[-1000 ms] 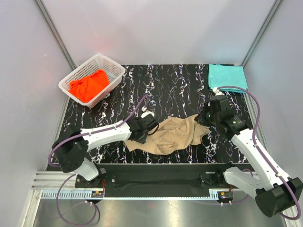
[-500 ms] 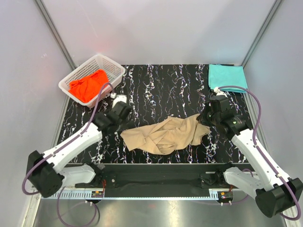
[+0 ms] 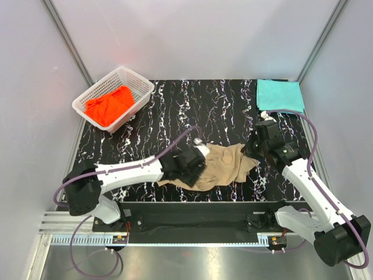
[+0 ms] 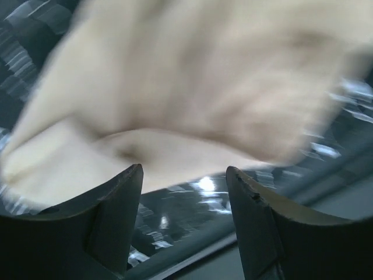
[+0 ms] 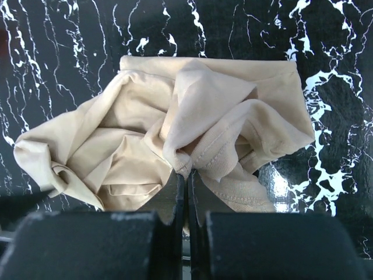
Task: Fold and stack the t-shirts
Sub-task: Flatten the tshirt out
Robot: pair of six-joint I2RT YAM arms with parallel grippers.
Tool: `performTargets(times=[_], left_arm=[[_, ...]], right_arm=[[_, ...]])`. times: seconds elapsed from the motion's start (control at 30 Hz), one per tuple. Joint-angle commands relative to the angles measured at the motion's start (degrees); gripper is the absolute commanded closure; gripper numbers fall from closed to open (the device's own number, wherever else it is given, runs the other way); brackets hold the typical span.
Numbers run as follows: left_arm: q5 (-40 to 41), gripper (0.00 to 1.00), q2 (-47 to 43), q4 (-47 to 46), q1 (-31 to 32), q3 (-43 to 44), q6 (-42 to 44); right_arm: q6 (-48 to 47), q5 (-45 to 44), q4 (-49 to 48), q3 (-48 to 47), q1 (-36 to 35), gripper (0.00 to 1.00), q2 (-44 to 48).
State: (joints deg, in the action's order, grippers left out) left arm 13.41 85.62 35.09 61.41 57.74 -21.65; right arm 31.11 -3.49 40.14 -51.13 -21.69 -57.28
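Observation:
A tan t-shirt (image 3: 220,165) lies crumpled on the black marbled table near the front middle. My right gripper (image 5: 187,174) is shut on a fold of its right edge, also seen in the top view (image 3: 253,148). My left gripper (image 3: 195,165) is open over the shirt's left part; in the left wrist view (image 4: 183,175) the blurred tan cloth (image 4: 192,87) lies just beyond the open fingers. A folded teal t-shirt (image 3: 280,95) lies at the back right corner. An orange-red t-shirt (image 3: 109,104) is bunched in the white basket.
The white lattice basket (image 3: 139,88) stands at the back left corner. Grey walls enclose the table on three sides. The table's front edge (image 3: 192,204) runs just behind the arm bases.
My left arm swung out toward the basket half a second ago and has come back to the tan shirt's left side, jaws open. My right gripper stays shut on the shirt's right edge.

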Motion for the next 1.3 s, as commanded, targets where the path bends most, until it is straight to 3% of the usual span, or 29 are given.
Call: performTargets(times=[0.0,0.2,0.4,0.77,1.0,1.03,1.17,1.27], left_arm=[[-3.05,0.37,-0.12,-11.43,8.0,5.01,8.0],[2.58,0.45,13.31,-11.02,12.24,13.97,13.12],[8.56,0.45,20.8,-10.21,14.53,19.6,11.63],[12.87,0.51,24.32,-11.36,14.44,20.31,9.79],[11.46,0.58,25.29,-13.38,14.53,19.35,9.96],[11.38,0.6,25.38,-13.47,14.53,19.34,9.87],[12.51,0.88,24.77,-13.82,14.53,18.91,9.35],[12.43,1.0,23.71,-14.61,14.36,18.21,8.73]], right_arm=[[0.88,-0.82,-1.73,0.16,0.25,1.0,1.46],[1.58,-0.82,-2.44,0.69,0.25,1.0,1.29],[1.93,-0.56,-2.7,0.86,0.25,1.0,1.9],[2.02,-0.21,-1.56,-0.37,0.25,1.0,4.27],[1.93,-0.12,-1.29,-0.63,0.25,1.0,4.28],[1.93,-0.2,-1.29,-0.72,0.25,1.0,4.28],[1.93,-0.38,-1.12,-0.72,0.25,1.0,4.28],[2.02,-0.38,-0.77,-0.63,0.16,1.0,4.37]])
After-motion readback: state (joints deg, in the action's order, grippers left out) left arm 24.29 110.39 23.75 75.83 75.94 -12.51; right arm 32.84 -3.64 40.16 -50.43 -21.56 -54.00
